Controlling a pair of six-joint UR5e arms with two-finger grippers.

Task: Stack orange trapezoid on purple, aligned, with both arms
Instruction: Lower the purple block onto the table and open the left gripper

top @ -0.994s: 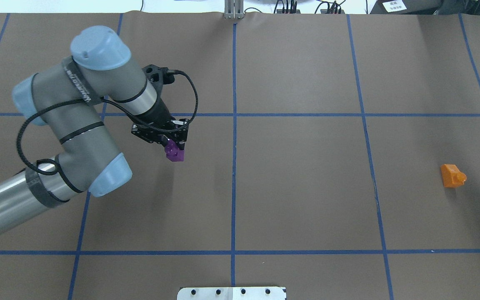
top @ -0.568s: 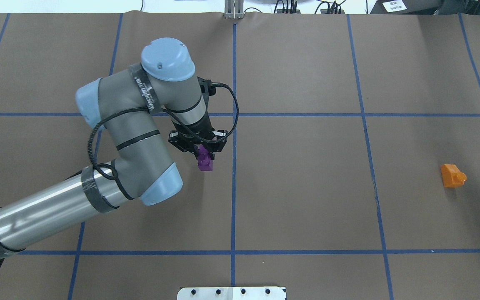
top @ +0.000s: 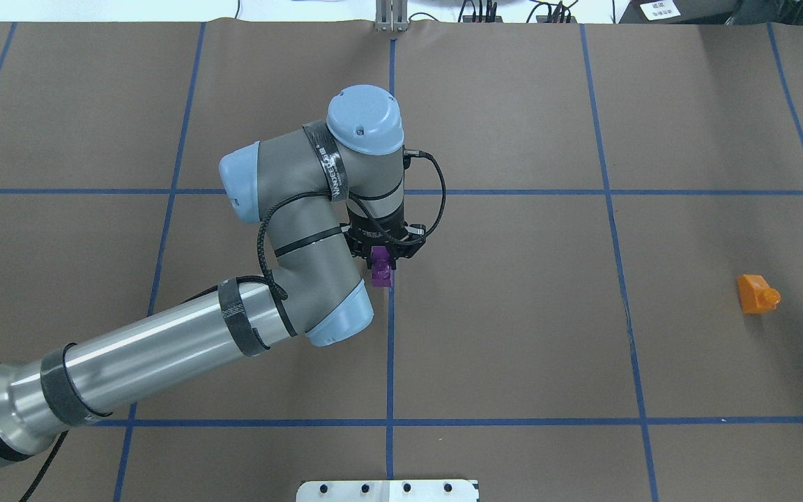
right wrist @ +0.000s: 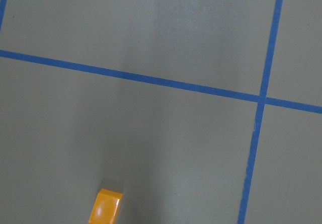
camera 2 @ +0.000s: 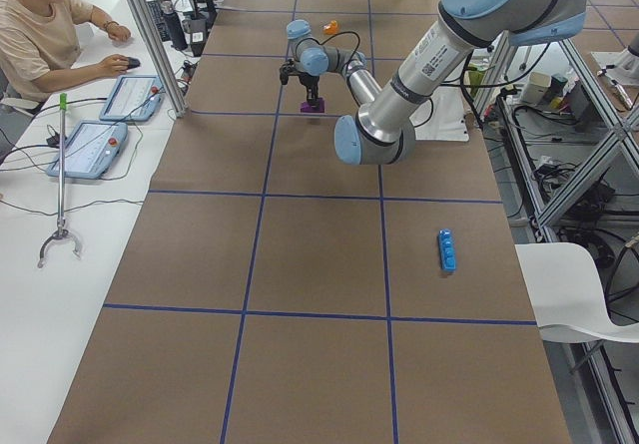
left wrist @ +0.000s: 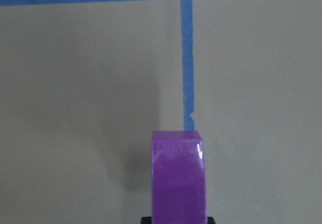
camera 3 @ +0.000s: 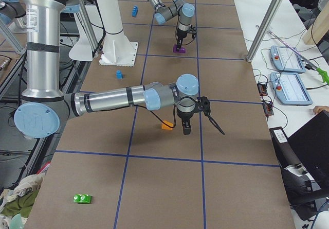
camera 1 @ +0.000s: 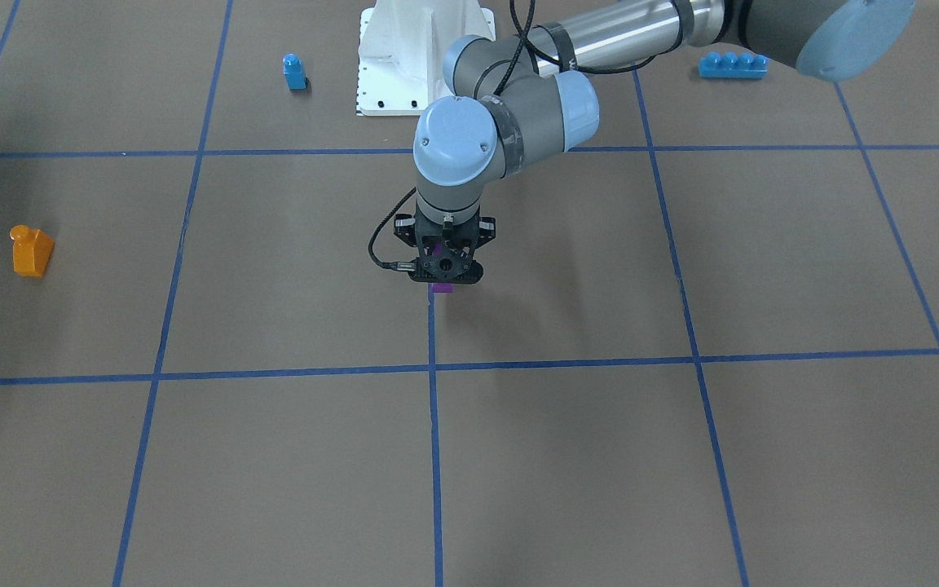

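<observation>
My left gripper (top: 382, 259) is shut on the purple block (top: 381, 273) and holds it low over the table, right at the centre blue tape line. The purple block also shows in the front view (camera 1: 442, 287) and fills the bottom of the left wrist view (left wrist: 178, 181). The orange trapezoid (top: 757, 294) lies alone on the table far to the right, and also shows in the front view (camera 1: 31, 251). My right gripper (camera 3: 201, 127) shows only in the exterior right view, hovering just beside the orange trapezoid (camera 3: 166, 126); it is wide open. The right wrist view shows the orange trapezoid (right wrist: 105, 208) at its bottom edge.
A blue single-stud block (camera 1: 294, 72) and a blue four-stud brick (camera 1: 732, 65) lie near the white robot base (camera 1: 425, 57). A green block (camera 3: 82, 198) lies at the table's near right end. An operator (camera 2: 40, 35) sits at the side desk.
My left arm has swung to the right with the purple block in its grip, from the left half of the table to the centre tape line. The orange trapezoid has not moved.
</observation>
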